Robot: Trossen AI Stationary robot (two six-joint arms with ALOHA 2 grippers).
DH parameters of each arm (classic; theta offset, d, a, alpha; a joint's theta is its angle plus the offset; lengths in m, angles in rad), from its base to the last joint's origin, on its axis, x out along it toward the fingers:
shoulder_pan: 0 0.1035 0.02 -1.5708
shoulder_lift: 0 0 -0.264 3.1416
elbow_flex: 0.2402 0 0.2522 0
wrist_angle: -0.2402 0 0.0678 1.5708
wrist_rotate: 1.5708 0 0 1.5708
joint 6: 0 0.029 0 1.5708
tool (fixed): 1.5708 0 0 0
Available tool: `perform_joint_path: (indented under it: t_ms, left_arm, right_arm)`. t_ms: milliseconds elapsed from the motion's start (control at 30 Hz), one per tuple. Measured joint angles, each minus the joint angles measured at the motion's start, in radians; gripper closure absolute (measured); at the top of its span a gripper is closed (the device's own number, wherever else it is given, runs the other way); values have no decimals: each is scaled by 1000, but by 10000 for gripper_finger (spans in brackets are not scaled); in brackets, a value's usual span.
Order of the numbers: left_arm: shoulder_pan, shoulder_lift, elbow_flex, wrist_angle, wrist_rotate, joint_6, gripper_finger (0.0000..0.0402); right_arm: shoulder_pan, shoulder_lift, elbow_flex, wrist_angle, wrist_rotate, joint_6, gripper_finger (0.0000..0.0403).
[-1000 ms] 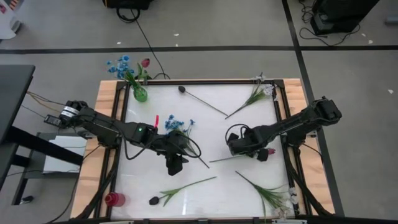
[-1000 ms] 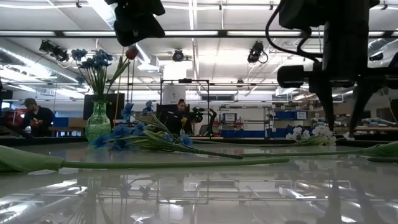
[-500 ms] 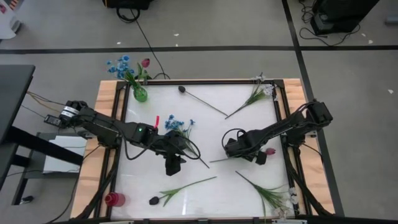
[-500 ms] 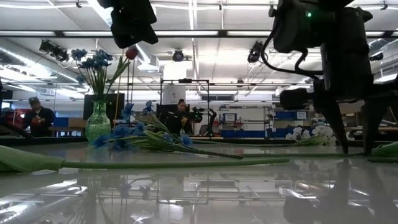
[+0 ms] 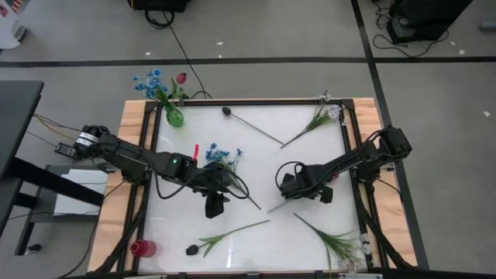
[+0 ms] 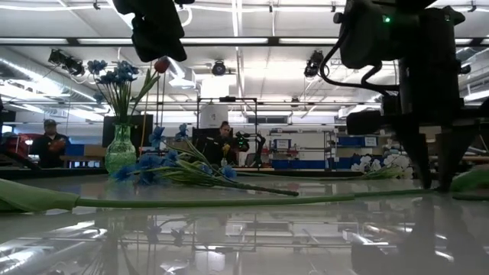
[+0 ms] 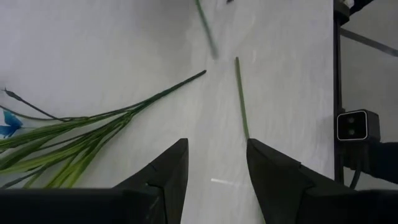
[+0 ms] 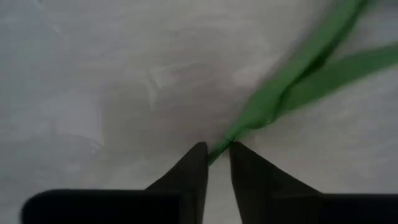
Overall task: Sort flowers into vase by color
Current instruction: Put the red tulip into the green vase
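Note:
A green glass vase (image 5: 175, 116) at the far left corner holds blue flowers and one red one. A blue flower (image 5: 221, 157) lies at the table's middle, its stem tip (image 7: 186, 79) showing ahead of my open left gripper (image 7: 217, 168), which hangs above the table. A red-headed flower lies at the right, with its thin green stem (image 5: 277, 204) running left from my right gripper (image 5: 298, 191). That gripper stands on the table, shut on the stem. Its head is mostly hidden by the arm. My right gripper pinches the thin green stem (image 8: 222, 144) between its two fingertips (image 8: 194, 163), just below where the long leaves (image 8: 298, 68) branch off. The fingers point straight down and lie across the stem. The stem still lies along the table (image 6: 382, 192).
A dark flower (image 5: 226, 111) and white flowers (image 5: 325, 108) lie at the far side. Another dark flower (image 5: 191, 249) and white flowers (image 5: 349, 248) lie near the front edge. A red vase (image 5: 142, 248) stands off the near left corner. A person (image 6: 47, 141) sits beyond the table.
My right gripper has come down onto the table and its fingers have closed around the flower's stem. The stem's free end has swung a little toward the near edge.

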Motion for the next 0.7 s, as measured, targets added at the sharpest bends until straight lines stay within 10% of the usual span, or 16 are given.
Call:
perform_joint_path:
  t_ms: [400, 700]
  left_arm:
    - [0, 0, 0, 4, 0, 16, 235]
    - [13, 0, 0, 116, 0, 15, 235]
  right_arm:
    - [107, -28, -4, 4, 69, -30, 398]
    - [164, -130, 129, -14, 471, -115, 399]
